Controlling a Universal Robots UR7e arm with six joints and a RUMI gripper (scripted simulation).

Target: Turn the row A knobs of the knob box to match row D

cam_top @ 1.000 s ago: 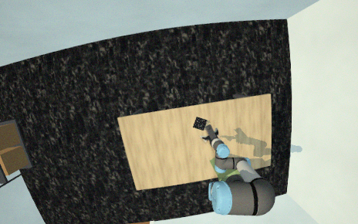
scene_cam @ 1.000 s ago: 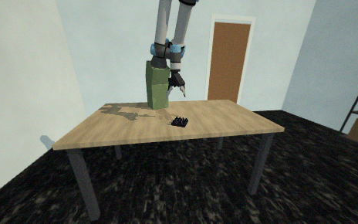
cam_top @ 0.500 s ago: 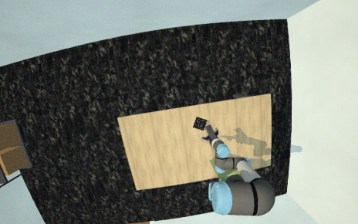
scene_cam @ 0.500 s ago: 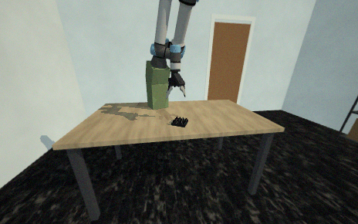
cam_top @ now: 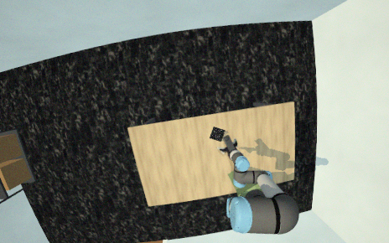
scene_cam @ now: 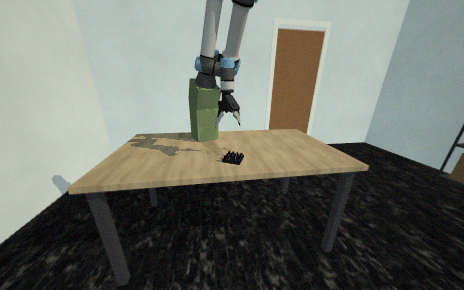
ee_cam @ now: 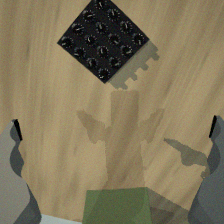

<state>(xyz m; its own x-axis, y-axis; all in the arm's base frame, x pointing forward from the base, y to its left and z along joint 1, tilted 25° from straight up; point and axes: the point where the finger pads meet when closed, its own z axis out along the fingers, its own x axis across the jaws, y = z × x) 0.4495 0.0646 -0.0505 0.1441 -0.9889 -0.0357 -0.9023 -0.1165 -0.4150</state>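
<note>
The knob box [cam_top: 217, 134] [scene_cam: 231, 159] [ee_cam: 102, 39] is a black square box with a grid of small black knobs standing up from its top. It lies on the wooden table, turned like a diamond at the top of the wrist view, where its upper corner is cut off. The knobs carry small pale marks, too small to read surely. The socket cannot be made out, so I cannot tell which side is row A. My gripper [cam_top: 227, 146] [scene_cam: 228, 125] [ee_cam: 114, 119] is wide open and empty. It hangs above the table, between the box and the arm's base, touching nothing.
The wooden table [cam_top: 168, 168] [scene_cam: 295, 150] carries the box. A green pedestal [scene_cam: 204, 117] [ee_cam: 117, 206] stands under the arm's base, behind the gripper in the exterior view. Shadows of the arm fall on the table. A shelf with cardboard boxes [cam_top: 10, 157] stands far off.
</note>
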